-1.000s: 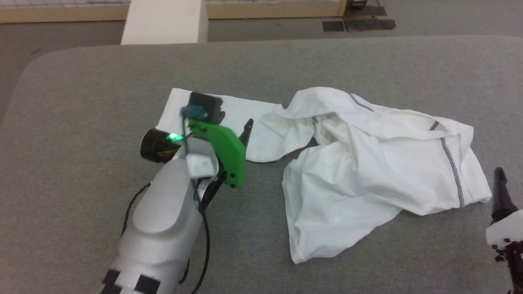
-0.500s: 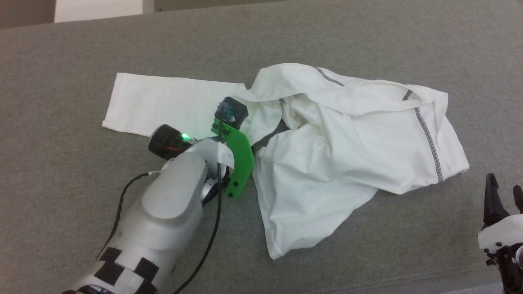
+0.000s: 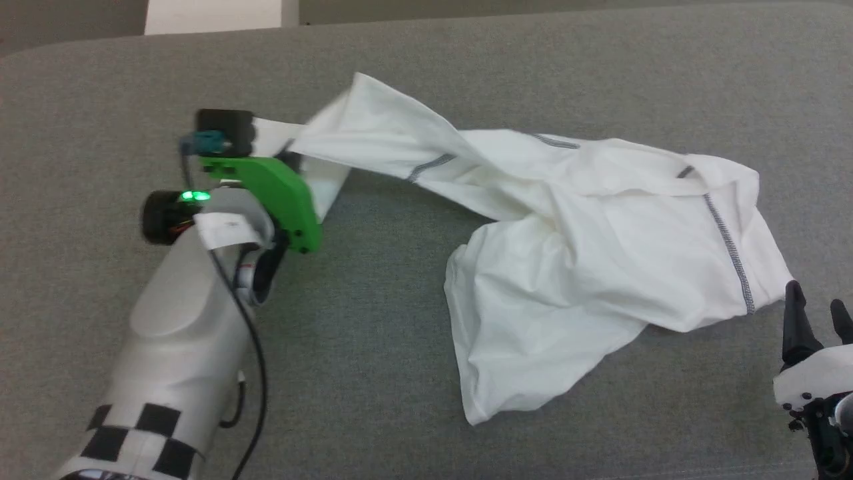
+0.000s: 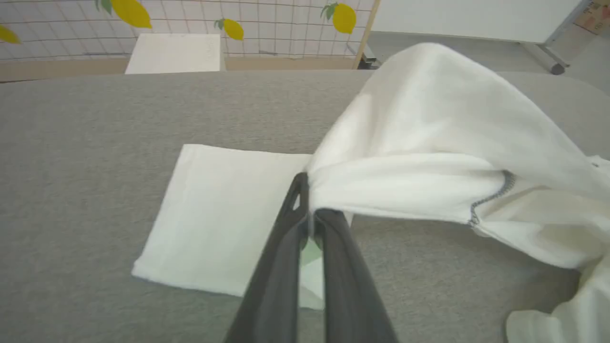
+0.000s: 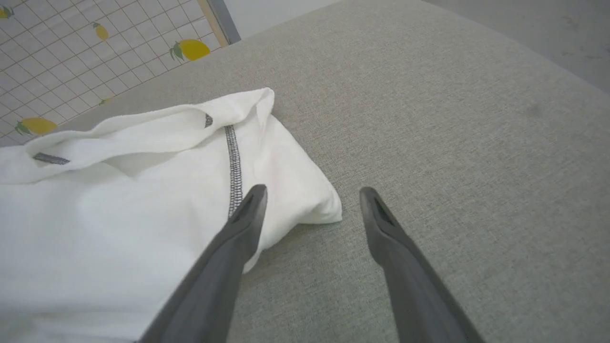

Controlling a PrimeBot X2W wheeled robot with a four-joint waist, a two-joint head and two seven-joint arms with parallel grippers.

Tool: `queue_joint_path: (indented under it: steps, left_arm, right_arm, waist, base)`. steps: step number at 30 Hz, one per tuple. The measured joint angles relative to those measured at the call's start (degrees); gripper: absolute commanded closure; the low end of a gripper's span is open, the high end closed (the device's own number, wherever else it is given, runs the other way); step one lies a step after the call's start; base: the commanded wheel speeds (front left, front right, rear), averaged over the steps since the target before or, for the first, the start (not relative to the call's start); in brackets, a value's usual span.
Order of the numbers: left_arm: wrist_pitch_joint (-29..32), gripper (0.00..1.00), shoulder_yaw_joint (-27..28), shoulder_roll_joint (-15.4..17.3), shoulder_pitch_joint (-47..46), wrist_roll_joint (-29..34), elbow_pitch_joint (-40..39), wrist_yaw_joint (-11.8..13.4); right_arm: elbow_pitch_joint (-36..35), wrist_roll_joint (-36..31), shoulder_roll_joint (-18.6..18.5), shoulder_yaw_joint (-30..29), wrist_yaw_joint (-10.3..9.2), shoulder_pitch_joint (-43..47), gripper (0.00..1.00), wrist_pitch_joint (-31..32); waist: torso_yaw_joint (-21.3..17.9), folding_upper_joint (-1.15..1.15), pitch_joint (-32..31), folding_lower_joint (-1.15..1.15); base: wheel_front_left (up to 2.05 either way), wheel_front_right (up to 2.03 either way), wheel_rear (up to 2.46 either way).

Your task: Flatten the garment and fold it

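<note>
Grey bench (image 3: 373, 313) across the head view. White garment (image 3: 586, 253) crumpled centre to right, one part raised toward upper left. Left gripper (image 4: 310, 214), jaws clenched on that raised fabric. Right gripper (image 5: 312, 193), lower right, jaws released beside the garment's corner.

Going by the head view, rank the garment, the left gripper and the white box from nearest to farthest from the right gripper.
1. garment: its seamed corner lies beside the right gripper.
2. left gripper: far left, pinching the garment.
3. white box: top-left corner.
</note>
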Motion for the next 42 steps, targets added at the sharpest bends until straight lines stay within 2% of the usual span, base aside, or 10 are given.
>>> queue_joint_path:
  steps: [7, 12, 13, 14, 20, 22, 24, 31, 37, 42]
  left_arm:
    - [-3.22, 1.00, 10.85, 7.60, 11.66, -6.66, -1.67, 6.98]
    - [-0.88, 1.00, 12.48, 6.64, 19.57, -10.07, -2.48, 7.94]
    - [-0.98, 0.80, 12.82, 6.05, 20.05, -10.66, -3.11, 7.93]
    - [-1.45, 0.00, 13.04, 5.42, 20.36, -11.27, -4.15, 7.91]
    - [-9.92, 0.00, 15.51, 4.76, 22.83, -12.06, -12.73, 7.45]
    - [-17.18, 0.00, 15.64, 5.14, 25.98, -8.72, -17.38, 8.31]
    - [-19.54, 0.00, 15.13, 5.49, 29.03, -4.53, -21.59, 9.29]
    - [-20.07, 0.00, 18.84, -0.45, 36.45, 9.29, -38.75, 11.17]
    - [-20.06, 0.00, 20.00, -4.64, 37.43, 13.43, -41.81, 8.42]
    - [-20.06, 0.00, 20.06, -6.35, 35.73, 15.88, -42.47, 6.38]
  right_arm:
    - [-0.60, -0.55, 0.01, 0.65, 0.00, 0.13, 0.00, 1.09]
    - [-1.30, -0.91, 0.00, 0.62, 0.00, 0.39, 0.00, 1.79]
    - [-1.33, -0.98, 0.00, 0.75, 0.00, 0.42, 0.00, 1.94]
    - [-1.38, -0.99, 0.00, 0.97, 0.00, 0.44, 0.00, 2.05]
    - [-2.08, -1.04, 0.00, 3.91, 0.00, 0.38, 0.00, 3.02]
    - [-2.76, -1.11, 0.00, 5.39, 0.00, 0.19, 0.00, 3.75]
    - [-3.53, -1.68, 0.00, 6.55, 0.00, -0.45, 0.00, 4.75]
    - [-4.02, -6.60, -0.02, 13.88, 0.00, -10.67, 0.00, 12.44]
    - [4.60, -13.68, -0.53, 22.27, 0.00, -23.68, 0.00, 20.29]
    - [14.71, -18.67, -1.18, 24.86, 0.01, -33.28, 0.00, 23.52]
  waist:
    - [3.53, 0.00, -3.18, 0.00]
    - [5.98, 0.00, -4.44, 0.00]
    - [6.32, 0.00, -4.58, 0.00]
    - [6.69, 0.00, -4.75, 0.00]
    - [7.09, 0.00, -5.85, 0.00]
    - [6.86, 0.00, -5.90, 0.00]
    - [6.84, 0.00, -5.73, 0.00]
    - [7.73, 0.00, -3.34, 0.00]
    - [8.86, 0.00, 0.00, 0.00]
    - [10.45, 0.00, 3.33, 0.00]
  base:
    - [0.00, 0.00, 0.00]
    - [0.00, 0.00, 0.00]
    - [0.00, 0.00, 0.00]
    - [0.00, 0.00, 0.00]
    - [0.00, 0.00, 0.00]
    - [0.00, 0.00, 0.00]
    - [0.00, 0.00, 0.00]
    - [0.00, 0.00, 0.00]
    - [0.00, 0.00, 0.00]
    - [0.00, 0.00, 0.00]
